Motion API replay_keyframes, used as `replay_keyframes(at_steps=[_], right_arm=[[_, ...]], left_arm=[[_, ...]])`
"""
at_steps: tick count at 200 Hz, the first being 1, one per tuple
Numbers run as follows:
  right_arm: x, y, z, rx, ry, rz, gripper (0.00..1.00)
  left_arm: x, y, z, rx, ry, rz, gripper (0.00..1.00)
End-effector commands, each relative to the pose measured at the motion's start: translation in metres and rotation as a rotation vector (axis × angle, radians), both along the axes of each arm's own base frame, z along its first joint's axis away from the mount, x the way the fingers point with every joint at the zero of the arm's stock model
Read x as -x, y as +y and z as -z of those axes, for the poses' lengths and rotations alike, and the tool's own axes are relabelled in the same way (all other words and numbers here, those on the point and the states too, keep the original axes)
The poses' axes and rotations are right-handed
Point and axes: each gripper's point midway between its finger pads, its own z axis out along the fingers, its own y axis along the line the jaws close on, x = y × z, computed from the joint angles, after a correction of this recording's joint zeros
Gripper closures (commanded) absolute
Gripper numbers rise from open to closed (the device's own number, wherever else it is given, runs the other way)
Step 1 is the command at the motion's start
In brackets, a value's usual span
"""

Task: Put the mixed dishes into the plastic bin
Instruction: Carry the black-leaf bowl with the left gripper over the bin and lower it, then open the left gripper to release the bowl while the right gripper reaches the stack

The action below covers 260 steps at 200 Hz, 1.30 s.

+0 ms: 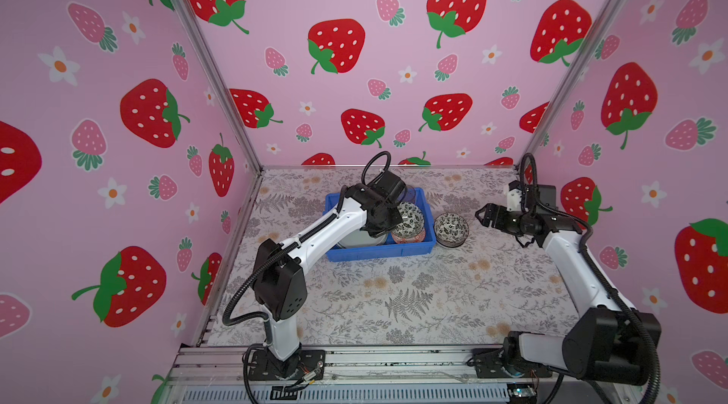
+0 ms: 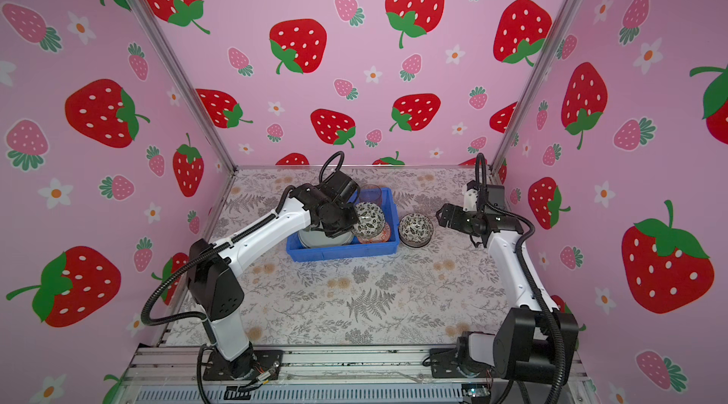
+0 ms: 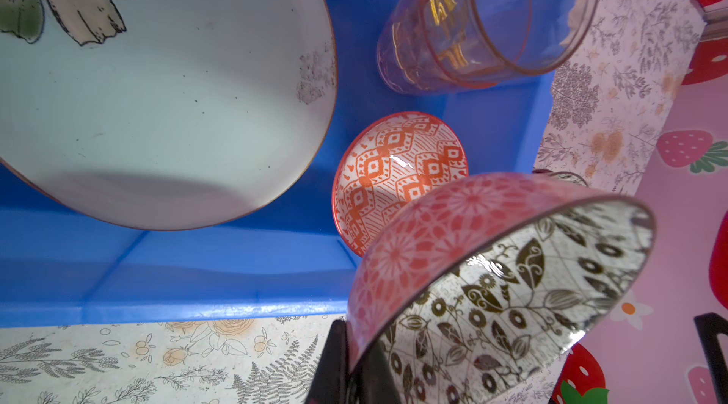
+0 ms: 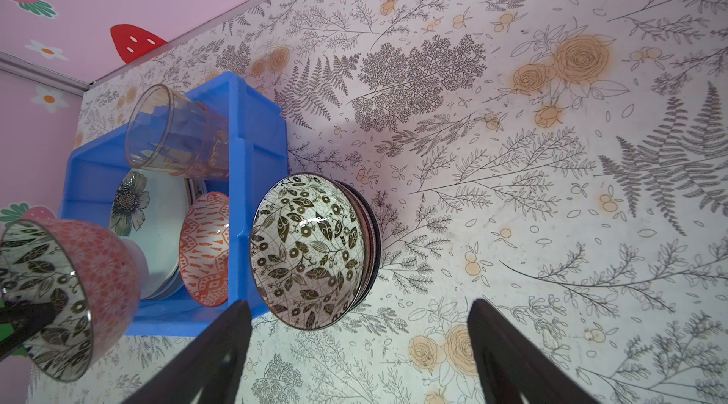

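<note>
1. Nearest, the flowered table point(image 1: 394, 303) is bare up to the blue bin point(image 1: 378, 253), which sits toward the back, left of centre.
2. Inside the bin, a pale green plate point(image 3: 157, 106) with a dark flower lies at the left end and an orange-red bowl point(image 3: 398, 173) at the right.
3. The left gripper point(image 3: 356, 351) is clamped on the rim of a bowl point(image 1: 409, 219), pink outside and black-and-white leafed inside. It holds the bowl tilted over the bin's right end, above the orange-red bowl.
4. Risk: a pinch on one edge of a glazed rim is a thin hold. If the bowl slips or is let go from this height, it would likely strike the orange-red bowl and chip or bounce out.
5. A stack of bowls, the top one leaf-patterned too point(image 1: 451, 228), stands on the table just beside the bin's right wall, not yet in it.
6. The right gripper point(image 1: 480, 218) hangs near that stack with its jaws spread wide and empty. Risk: a low approach could shove the stack into the bin wall, and both arms crowd the same end.
7. A tinted glass point(image 3: 484, 20) stands upright in the bin's far corner, and a careless swing could topple it.
8. Gold marks on the glass cannot be read, and no brand shows.
</note>
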Motion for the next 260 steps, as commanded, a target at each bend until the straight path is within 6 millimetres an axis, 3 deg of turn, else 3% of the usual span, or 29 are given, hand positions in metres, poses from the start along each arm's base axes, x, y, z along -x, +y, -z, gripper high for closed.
replay_keyframes(at_steps=[1,127,237,260], right_arm=[[-0.005,0.002,-0.004,0.008,-0.016,-0.009,0.11],[-0.005,0.0,0.007,0.028,0.008,-0.016,0.11],[-0.006,0.001,0.011,0.027,0.016,-0.025,0.11],[-0.005,0.001,0.012,0.026,0.022,-0.027,0.11]], left_arm=[[-0.004,-0.005,0.005,0.018,0.009,0.023,1.0],[-0.015,-0.023,0.049,0.041,0.101,0.053,1.0],[-0.017,-0.031,0.064,0.069,0.142,0.063,1.0],[-0.018,-0.034,0.064,0.082,0.139,0.066,0.88]])
